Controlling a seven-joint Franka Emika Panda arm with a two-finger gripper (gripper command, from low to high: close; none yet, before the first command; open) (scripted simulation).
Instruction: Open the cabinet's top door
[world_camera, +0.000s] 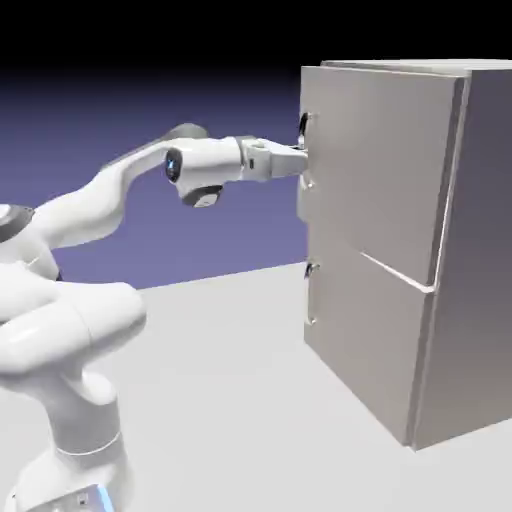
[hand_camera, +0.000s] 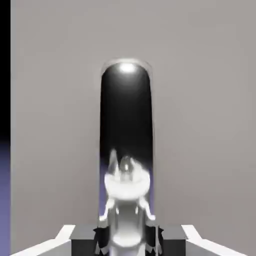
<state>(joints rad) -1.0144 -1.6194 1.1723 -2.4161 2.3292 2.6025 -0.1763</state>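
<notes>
Tool (hand_camera: 128, 241) is closed on the handle (hand_camera: 126, 115); behind it the top door (world_camera: 375, 170) looks slightly ajar on the cabinet (world_camera: 485, 250), at the exterior view's right; grip seems done, most of the opening is left.

1. The white arm (world_camera: 85, 215) rises from the base (world_camera: 75, 475) at the exterior view's lower left, bends, and reaches toward the exterior view's right.
2. Its wrist (world_camera: 208, 162) lies roughly level, with a dark round cap at the near end.
3. The gripper (hand_camera: 128, 241) points toward the exterior view's right, away from the base.
4. In the hand view, its two finger tips (hand_camera: 84, 241) face each other at the bottom edge, closed in a grip with a gap between them.
</notes>
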